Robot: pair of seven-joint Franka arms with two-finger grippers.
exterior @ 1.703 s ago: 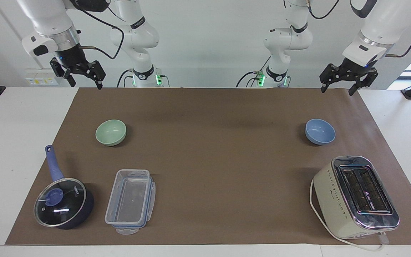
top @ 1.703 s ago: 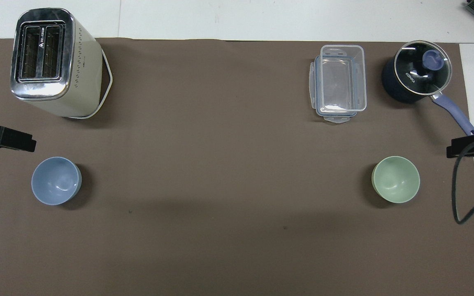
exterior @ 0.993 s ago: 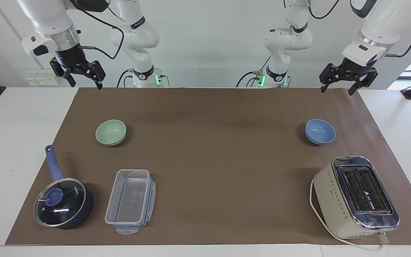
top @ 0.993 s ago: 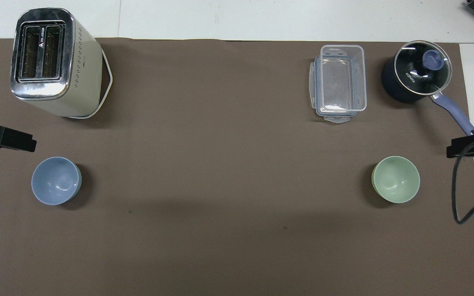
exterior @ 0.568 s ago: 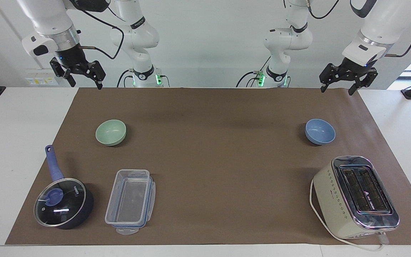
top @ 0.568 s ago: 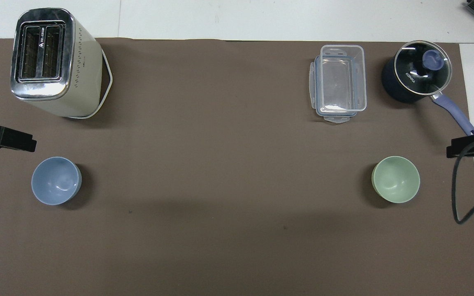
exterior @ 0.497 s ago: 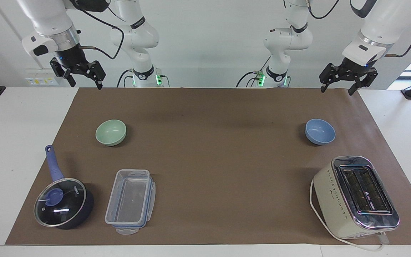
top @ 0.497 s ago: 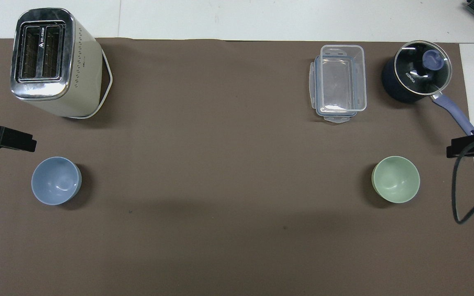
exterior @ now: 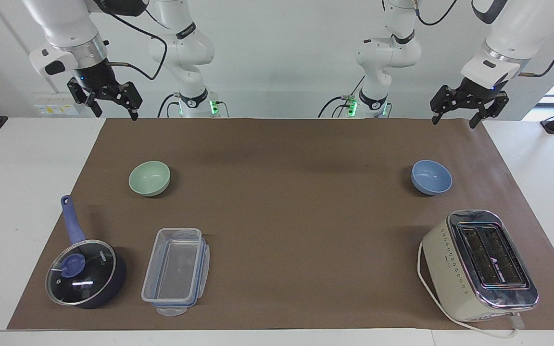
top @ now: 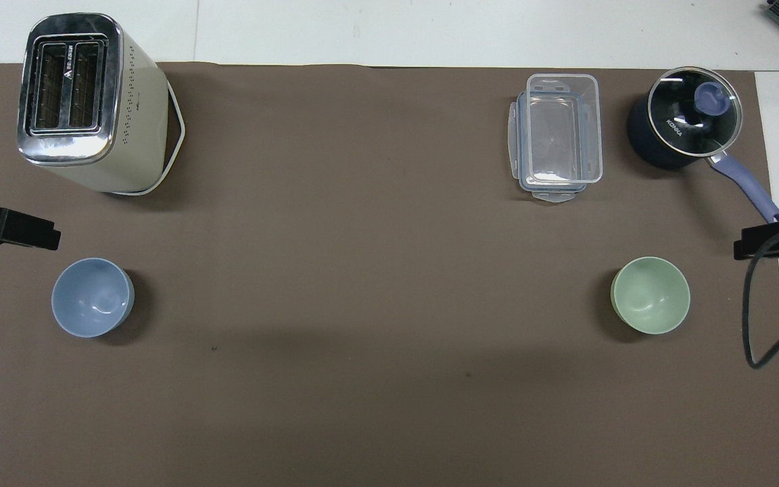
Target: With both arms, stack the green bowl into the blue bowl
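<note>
Mint-green and matte, the green bowl (exterior: 149,178) sits upright on the brown mat (exterior: 286,211) that covers the tabletop (exterior: 12,192), toward the right arm's end and well apart from the blue bowl (exterior: 431,177), which sits equally near the robots toward the left arm's end. Taking the green bowl as the landmark: the saucepan (exterior: 86,273) and the clear container (exterior: 176,270) lie farther from the robots than it, and the toaster (exterior: 480,265) lies well apart from it, just past the blue bowl.

The right end effector (exterior: 111,103) hangs high over its own side of the mat, fingers spread wide and holding nothing; the green bowl lies well below it. The left end effector (exterior: 455,108) hangs likewise, wide and unladen, with the blue bowl below.

Nothing is grasped yet, so the step in hand looks like the first reach. It would go best with one finger dropped inside the green bowl's rim and one outside, pinching the wall squarely so the bowl stays level.
</note>
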